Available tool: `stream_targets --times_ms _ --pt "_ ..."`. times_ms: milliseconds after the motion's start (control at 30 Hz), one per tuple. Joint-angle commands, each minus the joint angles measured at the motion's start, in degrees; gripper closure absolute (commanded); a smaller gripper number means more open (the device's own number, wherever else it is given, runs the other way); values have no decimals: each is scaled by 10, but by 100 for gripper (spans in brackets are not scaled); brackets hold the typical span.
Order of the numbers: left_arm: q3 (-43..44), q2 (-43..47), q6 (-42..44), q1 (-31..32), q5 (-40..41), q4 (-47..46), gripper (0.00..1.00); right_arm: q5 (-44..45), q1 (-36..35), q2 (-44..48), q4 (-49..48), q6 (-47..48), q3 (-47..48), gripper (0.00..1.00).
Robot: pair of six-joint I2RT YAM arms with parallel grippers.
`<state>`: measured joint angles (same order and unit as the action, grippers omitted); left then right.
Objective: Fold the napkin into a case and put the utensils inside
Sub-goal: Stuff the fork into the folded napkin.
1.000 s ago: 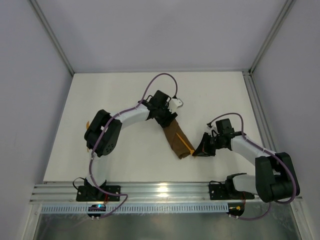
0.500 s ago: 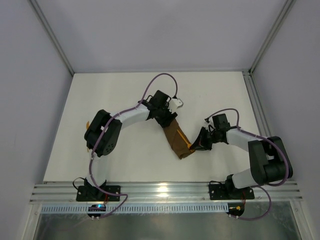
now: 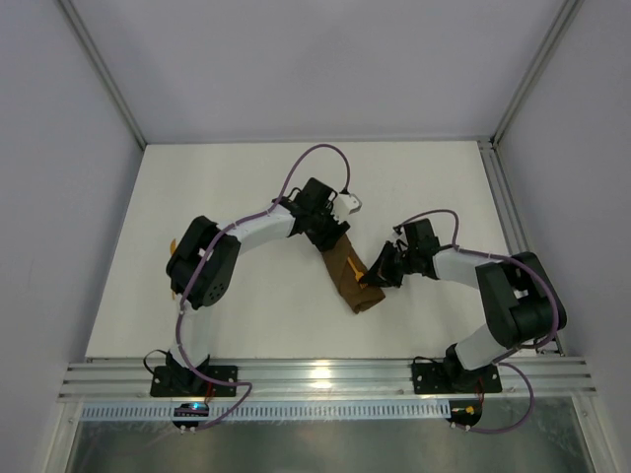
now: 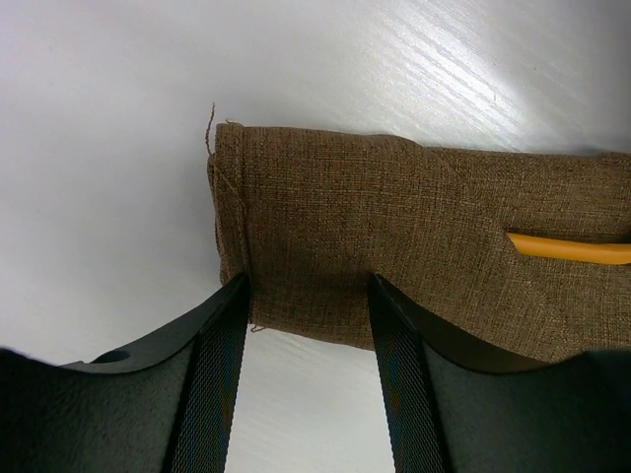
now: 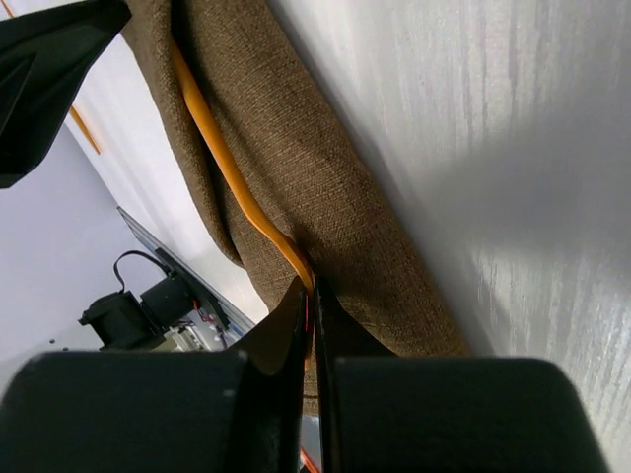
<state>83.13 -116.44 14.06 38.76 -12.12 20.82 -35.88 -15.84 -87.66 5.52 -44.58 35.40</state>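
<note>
No text, label, brand or number can be read anywhere.

A white table (image 3: 246, 187) with a faint grain is enclosed by pale grey walls (image 3: 315, 59). Along the table's near edge an aluminium rail (image 3: 325, 375) is mounted, and just outside it a white slotted strip (image 3: 325, 409) is laid. From the table's far corners, slanted metal posts (image 3: 99, 74) are raised.

A robotics lab cell: white table (image 3: 237, 187) boxed in by grey panels (image 3: 315, 59) and aluminium rails (image 3: 325, 377)
</note>
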Motion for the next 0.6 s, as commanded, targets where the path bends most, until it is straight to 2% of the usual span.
stream_targets --times_ms 0,133,167,200,267,300,333,367,500,567 --pt "14 -5 -4 2 -21 -10 47 7 -3 -22 -52 -43 -1 97" --pt "13 -2 -2 1 -21 -9 46 17 -8 -29 -49 -33 16 93" --pt "13 -2 -2 1 -21 -10 47 20 -9 -28 -45 -30 21 87" --pt "15 1 -1 2 -19 -8 46 27 -10 -25 -30 -24 24 73" --pt "16 7 1 1 -9 -4 45 31 -10 -17 -18 -14 26 58" --pt "17 19 5 1 -5 -2 42 38 -12 -7 -3 -10 27 45" --pt "17 27 7 0 2 1 40 42 -13 0 4 -6 28 38" --pt "17 37 10 1 14 4 38 50 -16 8 26 8 37 33" --pt "15 103 40 -1 60 35 27 109 -51 42 110 67 87 28" --pt "15 157 51 -9 72 69 25 149 -61 64 146 83 113 19"
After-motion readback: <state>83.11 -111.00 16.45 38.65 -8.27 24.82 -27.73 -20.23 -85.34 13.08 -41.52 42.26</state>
